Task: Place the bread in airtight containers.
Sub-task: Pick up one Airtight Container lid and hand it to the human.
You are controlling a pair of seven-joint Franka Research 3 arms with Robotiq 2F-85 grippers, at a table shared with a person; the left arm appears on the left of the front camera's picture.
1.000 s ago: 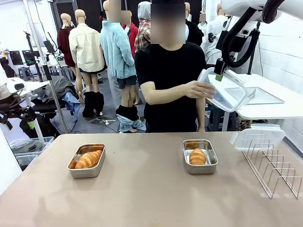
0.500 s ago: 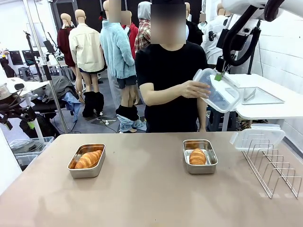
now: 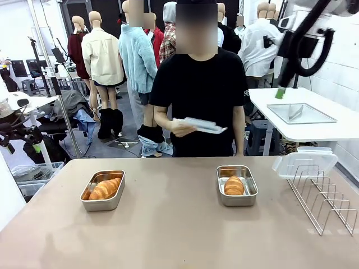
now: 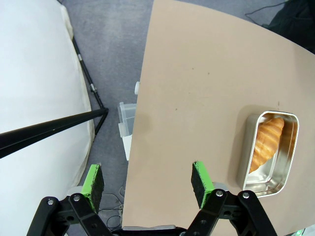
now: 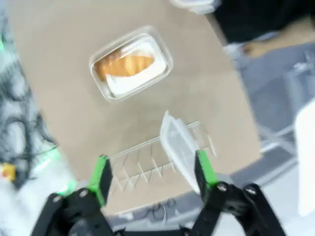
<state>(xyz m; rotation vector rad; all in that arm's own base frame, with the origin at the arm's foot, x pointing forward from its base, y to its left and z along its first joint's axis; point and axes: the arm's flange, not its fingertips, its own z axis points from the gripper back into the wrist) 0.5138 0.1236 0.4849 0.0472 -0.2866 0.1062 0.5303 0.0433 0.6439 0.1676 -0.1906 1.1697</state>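
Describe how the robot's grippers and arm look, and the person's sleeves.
The left gripper and the right gripper have black linkage fingers with round rivets, tipped with green pads. The right arm has a white shell, with a thick black cable looping beside it. The person wears a black T-shirt with short sleeves.

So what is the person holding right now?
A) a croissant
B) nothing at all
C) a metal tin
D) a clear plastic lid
D: a flat clear lid lies in the person's hand, held level at waist height behind the table.
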